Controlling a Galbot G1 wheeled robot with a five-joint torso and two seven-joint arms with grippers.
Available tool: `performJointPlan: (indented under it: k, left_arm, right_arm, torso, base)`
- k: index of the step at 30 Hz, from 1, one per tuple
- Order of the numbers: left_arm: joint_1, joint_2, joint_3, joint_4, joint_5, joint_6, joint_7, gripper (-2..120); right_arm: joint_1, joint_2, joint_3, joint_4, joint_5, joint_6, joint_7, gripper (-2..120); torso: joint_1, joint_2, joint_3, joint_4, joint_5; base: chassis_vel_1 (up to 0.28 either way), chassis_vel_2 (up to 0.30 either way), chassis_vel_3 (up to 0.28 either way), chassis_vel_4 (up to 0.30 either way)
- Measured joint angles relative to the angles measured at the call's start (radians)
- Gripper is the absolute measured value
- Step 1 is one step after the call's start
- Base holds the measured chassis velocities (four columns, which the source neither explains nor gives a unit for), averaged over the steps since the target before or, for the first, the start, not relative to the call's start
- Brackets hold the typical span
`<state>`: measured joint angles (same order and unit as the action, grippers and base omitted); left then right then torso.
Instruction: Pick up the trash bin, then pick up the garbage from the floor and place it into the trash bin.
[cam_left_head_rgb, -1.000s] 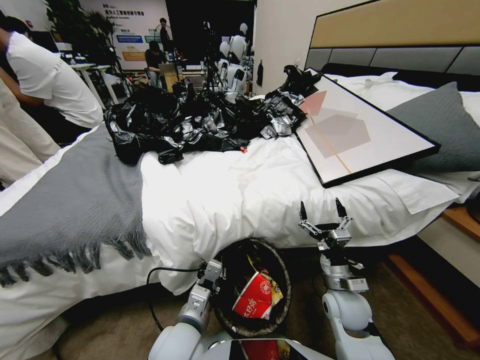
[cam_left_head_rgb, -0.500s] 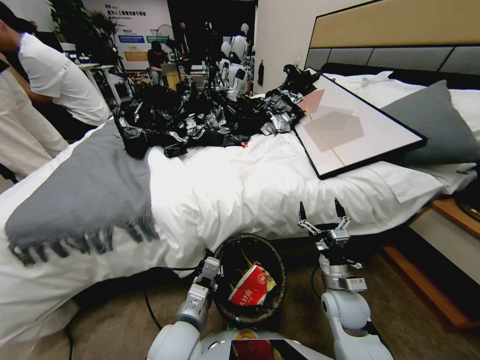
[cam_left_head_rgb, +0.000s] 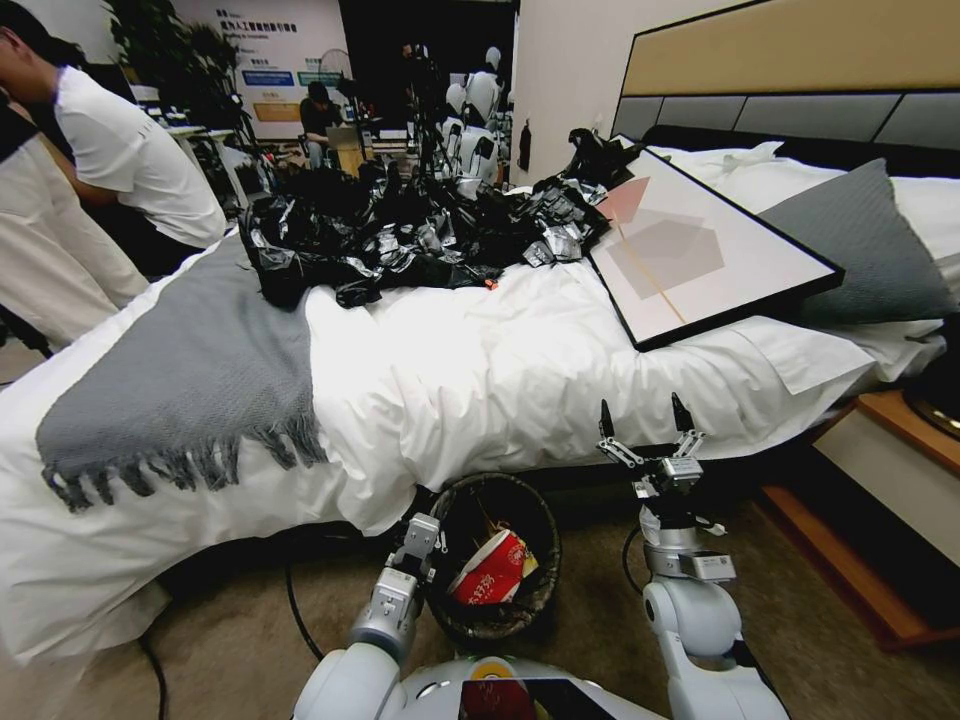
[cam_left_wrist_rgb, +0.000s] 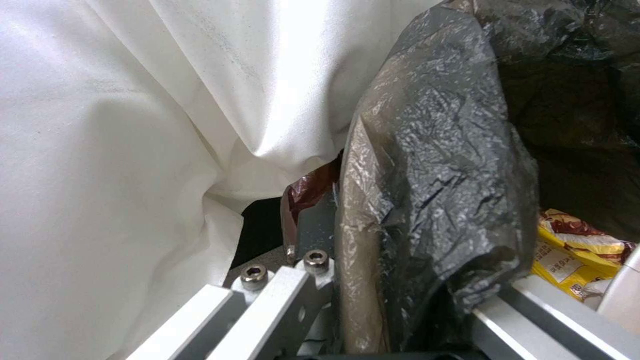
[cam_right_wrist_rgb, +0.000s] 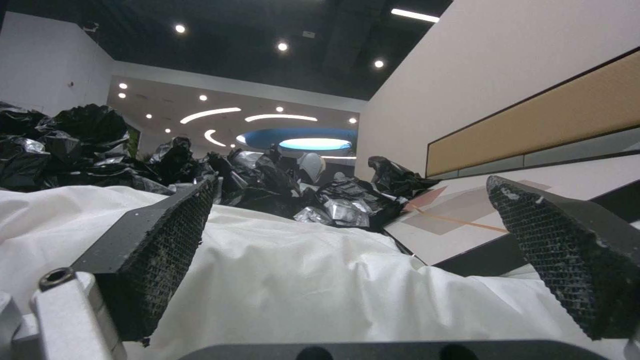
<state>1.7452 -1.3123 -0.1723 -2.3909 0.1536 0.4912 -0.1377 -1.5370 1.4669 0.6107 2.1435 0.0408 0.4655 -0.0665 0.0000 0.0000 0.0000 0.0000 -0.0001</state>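
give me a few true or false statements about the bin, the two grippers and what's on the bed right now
1. The left gripper is clamped on the rim of the trash bin. True.
2. The trash bin is empty. False: a crushed red-and-white cup and a yellow wrapper lie inside it.
3. The right gripper is open and holds nothing. True.
4. The right gripper is down at the floor. False: it points upward in front of the white duvet, beside the bin.
5. A framed picture lies on the bed near a grey pillow. True.
6. The black plastic bags are piled on the floor. False: they lie on top of the bed.
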Motion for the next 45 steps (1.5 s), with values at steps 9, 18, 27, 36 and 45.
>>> performJointPlan:
  k: [9, 18, 27, 36, 45]
  left_arm:
    - [0.0, -0.001, 0.0, 0.0, -0.003, 0.002, 0.001, 0]
    - [0.003, -0.002, -0.003, -0.001, -0.004, 0.004, 0.001, 0]
    - [0.001, -0.004, -0.003, -0.001, -0.005, 0.005, 0.002, 0]
    - [-0.001, -0.005, -0.004, -0.002, -0.007, 0.006, 0.002, 0]
    - [0.002, -0.004, -0.004, -0.004, -0.006, 0.006, 0.003, 0]
  right_arm:
    - [0.004, 0.001, 0.002, -0.01, -0.001, 0.005, -0.003, 100]
    - [0.011, 0.001, 0.005, -0.016, -0.003, 0.007, -0.003, 100]
    - [0.01, 0.001, 0.005, -0.017, -0.003, 0.01, -0.005, 100]
    - [0.02, 0.001, 0.003, -0.012, -0.002, 0.02, -0.007, 100]
    - [0.023, 0.003, -0.001, -0.008, -0.001, 0.026, -0.008, 100]
  torso:
    - [0.0, 0.0, 0.0, 0.0, 0.0]
    - [0.0, 0.0, 0.0, 0.0, 0.0001]
    - [0.0, 0.0, 0.0, 0.0, 0.0]
    - [0.0, 0.0, 0.0, 0.0002, 0.0]
    - [0.0, 0.0, 0.0, 0.0, 0.0]
  base:
    - [0.009, 0.009, 0.011, 0.004]
    - [0.06, 0.064, 0.065, 0.062]
    - [0.11, 0.1, 0.1, 0.109]
    - [0.123, 0.119, 0.135, 0.114]
    - [0.124, 0.133, 0.126, 0.129]
